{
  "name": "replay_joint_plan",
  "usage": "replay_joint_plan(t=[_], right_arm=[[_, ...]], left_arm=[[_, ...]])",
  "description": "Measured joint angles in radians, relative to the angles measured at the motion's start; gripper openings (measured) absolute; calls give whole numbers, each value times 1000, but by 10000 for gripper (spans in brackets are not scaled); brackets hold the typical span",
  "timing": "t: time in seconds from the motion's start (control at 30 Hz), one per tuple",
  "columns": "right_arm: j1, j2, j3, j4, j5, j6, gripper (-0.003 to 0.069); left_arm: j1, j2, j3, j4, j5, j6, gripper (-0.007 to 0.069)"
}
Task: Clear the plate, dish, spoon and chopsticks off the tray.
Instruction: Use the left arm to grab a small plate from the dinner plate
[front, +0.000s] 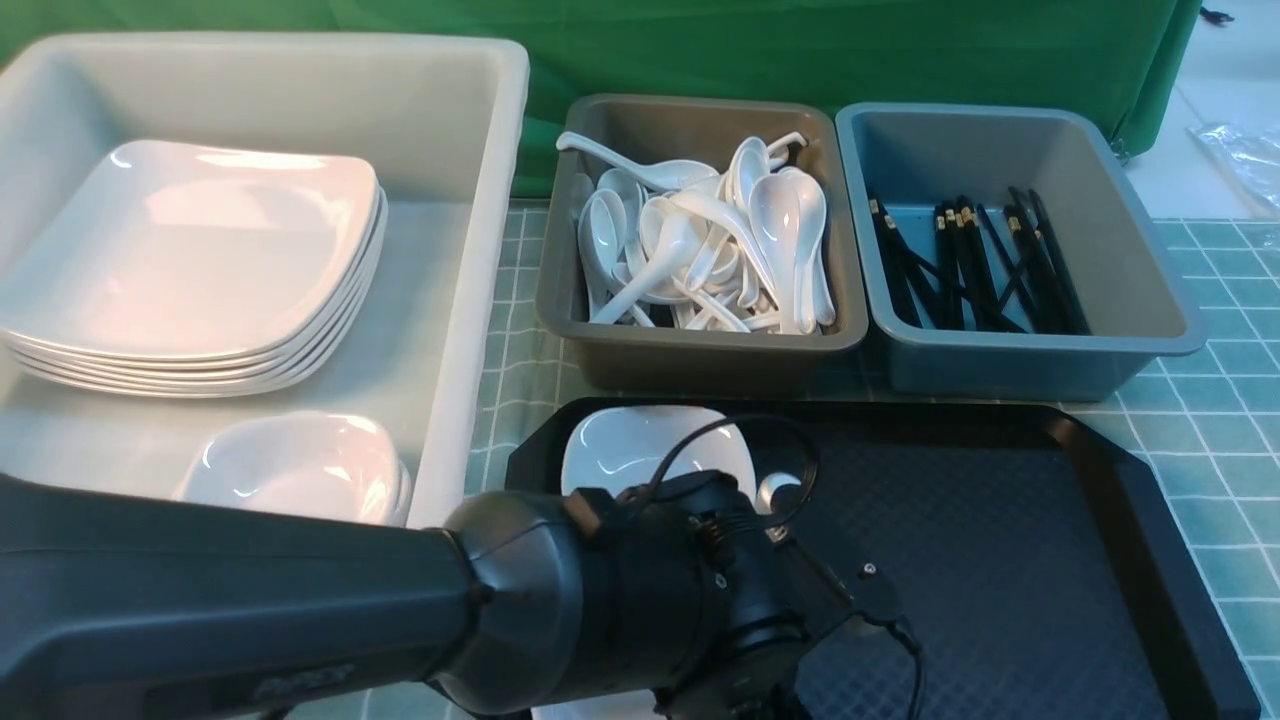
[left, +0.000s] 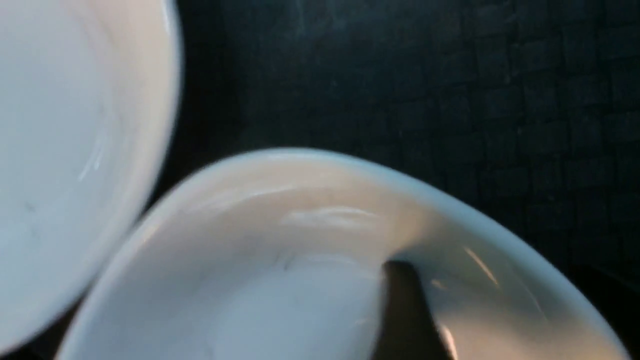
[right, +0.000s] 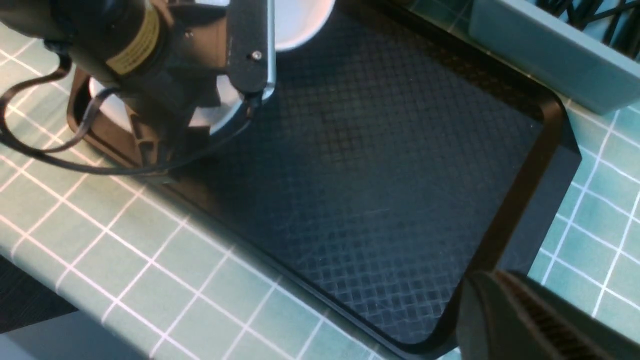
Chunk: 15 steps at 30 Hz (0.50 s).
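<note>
The left arm hung low over the near left part of the tray (front: 1000, 560), its left gripper (right: 155, 135) down at the plate (left: 250, 300). One dark finger (left: 405, 310) lay inside the rim, and the jaws were apart but closing. The dish (front: 640, 445) sat just beyond, also on the tray. The right gripper (right: 520, 320) was closed and empty by the tray's right end. Taking the plate looked like the step in hand. Next it would need a firm pinch on the rim and a lift toward the white tub (front: 470, 250).

The black plastic tray (front: 1000, 560) has a rough, cross-hatched matt floor; the white dish (front: 630, 445) looks smooth and glossy.
</note>
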Motion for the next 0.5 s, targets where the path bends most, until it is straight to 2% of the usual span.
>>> replay_joint_plan(t=[0.03, 0.07, 0.1, 0.23, 0.3, 0.37, 0.5], right_arm=[[0, 0, 0, 0, 0, -1, 20], [0, 0, 0, 0, 0, -3, 20], [0, 0, 0, 0, 0, -3, 20], [0, 0, 0, 0, 0, -3, 20], [0, 0, 0, 0, -1, -3, 20], [0, -1, 0, 0, -5, -3, 20], [0, -2, 0, 0, -29, -3, 20]], left_arm=[[0, -2, -1, -8, 11, -8, 309], [-1, -12, -1, -20, 29, -13, 232], [-3, -23, -2, -24, 35, -10, 205], [-35, -65, -3, -62, 39, -5, 165], [-84, -140, -2, -95, 46, -7, 76], [-107, -191, -2, -117, 58, -7, 35], [-124, -353, -25, -122, 138, -9, 18]])
